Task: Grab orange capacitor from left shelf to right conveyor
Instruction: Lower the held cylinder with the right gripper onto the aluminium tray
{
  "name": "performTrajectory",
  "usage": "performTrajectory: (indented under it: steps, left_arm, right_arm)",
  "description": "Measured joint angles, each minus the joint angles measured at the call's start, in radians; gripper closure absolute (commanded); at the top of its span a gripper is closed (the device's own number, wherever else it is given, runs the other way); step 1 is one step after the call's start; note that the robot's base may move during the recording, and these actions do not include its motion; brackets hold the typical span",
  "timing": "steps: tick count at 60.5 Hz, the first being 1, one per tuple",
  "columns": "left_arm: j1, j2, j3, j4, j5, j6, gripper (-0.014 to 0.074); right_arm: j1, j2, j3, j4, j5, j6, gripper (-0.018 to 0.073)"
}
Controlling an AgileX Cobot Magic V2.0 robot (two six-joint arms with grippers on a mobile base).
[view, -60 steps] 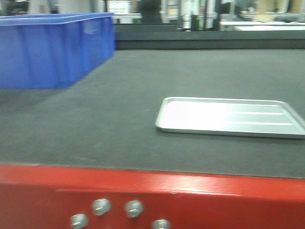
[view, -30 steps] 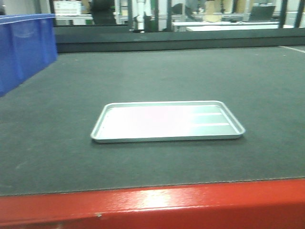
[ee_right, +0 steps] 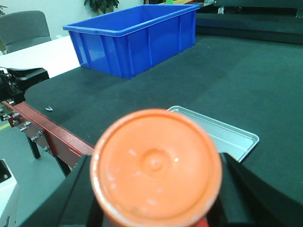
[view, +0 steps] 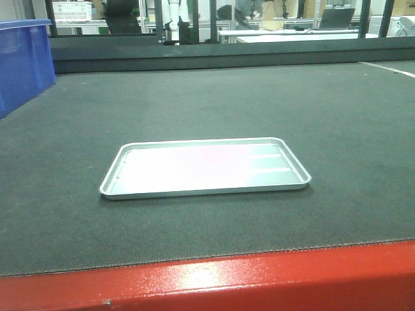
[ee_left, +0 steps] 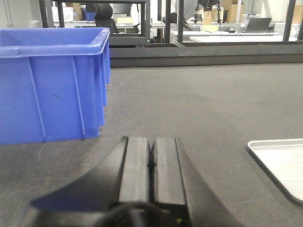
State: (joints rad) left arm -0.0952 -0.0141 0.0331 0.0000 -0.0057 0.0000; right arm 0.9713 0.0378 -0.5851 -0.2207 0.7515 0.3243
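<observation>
tray (view: 204,167) shifted left, bin (view: 23,61) receding — capacitor (ee_right: 156,165) held

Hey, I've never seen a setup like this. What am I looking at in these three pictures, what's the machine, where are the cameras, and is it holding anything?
This is a robot with two arms, and each picture comes from a different camera on it. The front view looks across a black conveyor belt with a red frame. An empty silver tray lies flat on the belt. The left wrist view looks along the left gripper, whose two dark fingers are pressed together with nothing between them. A blue bin stands on the belt ahead, to the left. The right wrist view looks along the right gripper, which clasps an orange cylinder by its sides, so you see its round end.
</observation>
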Motion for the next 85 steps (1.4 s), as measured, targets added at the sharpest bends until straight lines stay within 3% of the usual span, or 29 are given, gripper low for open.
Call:
performTrajectory:
  steps: [26,38,50,61,77,85]
  left_arm:
    - [0.0,0.0,0.0,0.0,0.0,0.0,0.0701]
    - [0.0,0.0,0.0,0.0,0.0,0.0,0.0701]
    - [0.0,0.0,0.0,0.0,0.0,0.0,0.0701]
    - [0.0,0.0,0.0,0.0,0.0,0.0,0.0701]
    - [0.0,0.0,0.0,0.0,0.0,0.0,0.0701]
    - [0.0,0.0,0.0,0.0,0.0,0.0,0.0701]
  right_arm:
    - [0.0,0.027,0.0,-0.007,-0.115,0.0,0.0501]
    - [0.0,0.262,0.0,-0.02,-0.275,0.0,0.0501]
    - [-0.011,0.582,-0.059,-0.103,-0.417,0.0,0.0501]
    - [-0.103,0.848,-0.164,-0.126,-0.509,0.001,0.0501]
    - [-0.329,1.138,-0.237,-0.128,-0.726,0.084,0.0501]
    - [-0.368,1.262,-0.239,-0.128,-0.803,0.093,0.0501]
